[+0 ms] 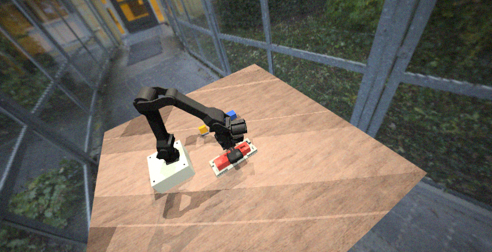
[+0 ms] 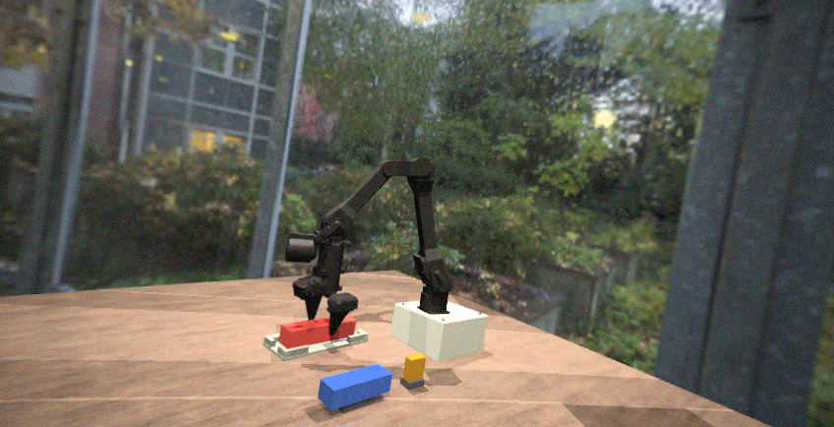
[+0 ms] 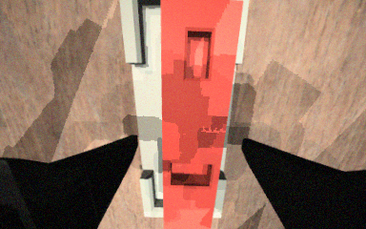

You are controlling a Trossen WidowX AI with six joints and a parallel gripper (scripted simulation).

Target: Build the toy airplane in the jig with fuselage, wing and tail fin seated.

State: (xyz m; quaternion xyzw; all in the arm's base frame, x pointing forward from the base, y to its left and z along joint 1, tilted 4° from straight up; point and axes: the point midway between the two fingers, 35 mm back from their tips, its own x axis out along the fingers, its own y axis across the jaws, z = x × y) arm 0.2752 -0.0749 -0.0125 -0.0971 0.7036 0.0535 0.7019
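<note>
From my end, I'd call this a glazed walkway or conservatory rather than a lab or workshop. I can see metal-framed panes [image 1: 241, 40] running along a paved floor [image 1: 124, 76], which leads to a door [image 1: 133, 2] with yellow-lit glass and a dark mat [image 1: 144, 50] in front. Past the glass I get shrubs and trees [image 2: 497, 100], plus a building [image 2: 205, 54] with lit windows. The wooden table [image 1: 310, 197] [image 2: 146, 388] stands in among it all.
</note>
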